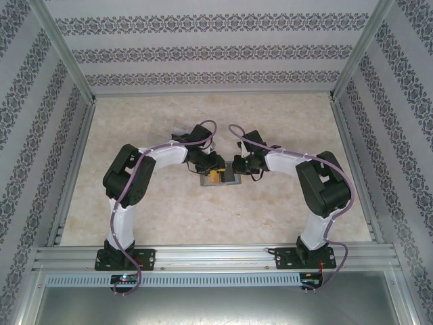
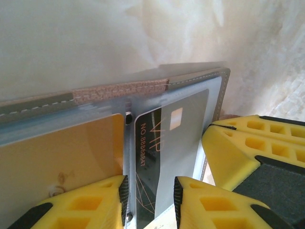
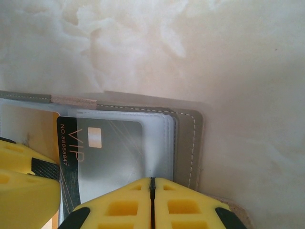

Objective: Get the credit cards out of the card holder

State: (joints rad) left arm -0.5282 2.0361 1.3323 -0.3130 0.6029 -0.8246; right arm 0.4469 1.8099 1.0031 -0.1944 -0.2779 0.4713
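Card holder (image 3: pixel 188 143): stitched grey rectangular cover, clear sleeves.

The holder (image 1: pixel 229 181) lies open on the counter (image 1: pixel 203 223), between the left gripper (image 2: pixel 150 200) and the right gripper (image 3: pixel 151 202). Inside it, the VIP card (image 2: pixel 162 157) sits beside another card (image 2: pixel 57 157), between the left gripper's fingers (image 2: pixel 81 202).

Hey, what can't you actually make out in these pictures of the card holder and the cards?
Left wrist: the gold card is blurred, cut off by the left edge, its lower part behind the left gripper.
Right wrist: the VIP card's lower end is behind the right gripper; whether its shut fingers pinch anything is hidden.
Top external: the card holder is tiny and partly covered by both grippers; cards cannot be counted.
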